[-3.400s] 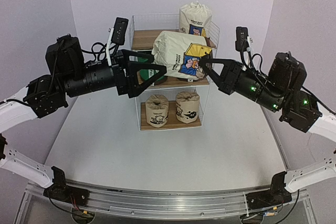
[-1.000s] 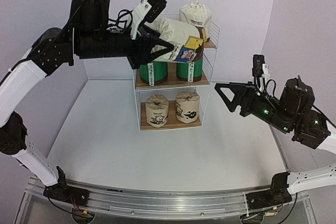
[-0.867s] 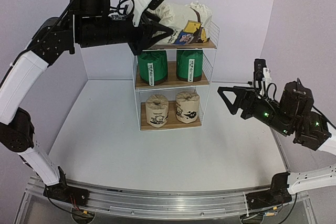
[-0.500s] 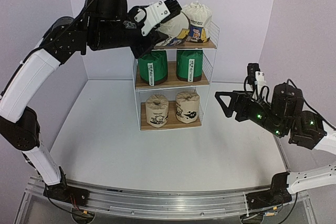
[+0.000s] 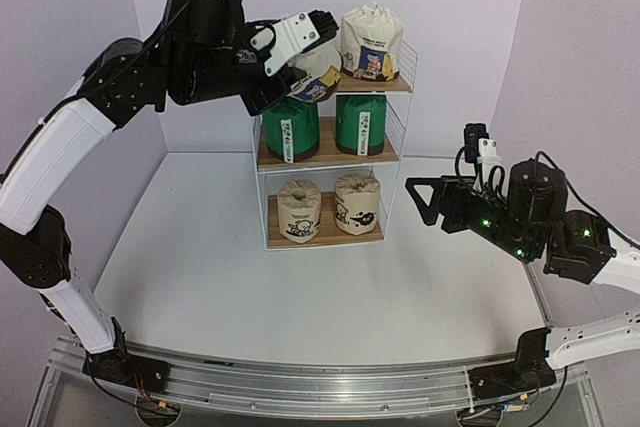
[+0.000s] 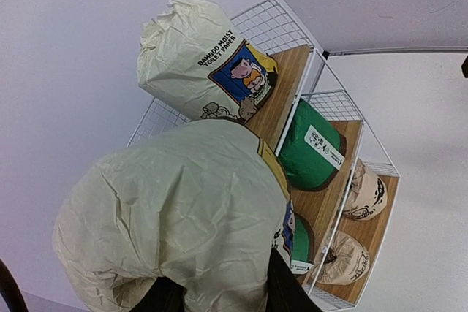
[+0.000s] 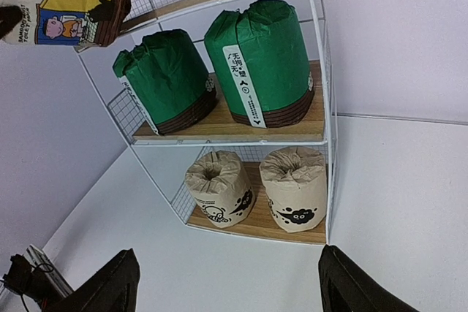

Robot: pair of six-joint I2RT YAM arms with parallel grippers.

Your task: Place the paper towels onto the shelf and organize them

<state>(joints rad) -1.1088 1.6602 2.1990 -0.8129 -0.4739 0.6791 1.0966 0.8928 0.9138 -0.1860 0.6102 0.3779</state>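
My left gripper [image 5: 300, 77] is shut on a cream paper towel roll with a blue-yellow label [image 5: 316, 69], holding it at the left end of the shelf's [image 5: 325, 240] top board. Dark fingers [image 6: 287, 290] flank that roll [image 6: 183, 217]; I cannot tell whether it rests on the board. A second cream roll [image 5: 372, 39] stands to its right. Two green rolls [image 5: 292, 129] [image 5: 361, 124] fill the middle board. Two beige printed rolls [image 5: 299, 210] [image 5: 358, 203] stand on the bottom board. My right gripper [image 5: 420, 197] hangs open and empty, right of the shelf.
The white tabletop [image 5: 320, 297] spreads in front of the shelf, with lilac walls behind and at both sides. From the right wrist view, the shelf's thin wire frame [image 7: 322, 93] faces my open gripper [image 7: 230, 290]. The arm bases sit on the rail at the near edge.
The right gripper let go of the cream roll and drew back to the right. The left arm carried the roll from in front of the shelf to the top board's left end.
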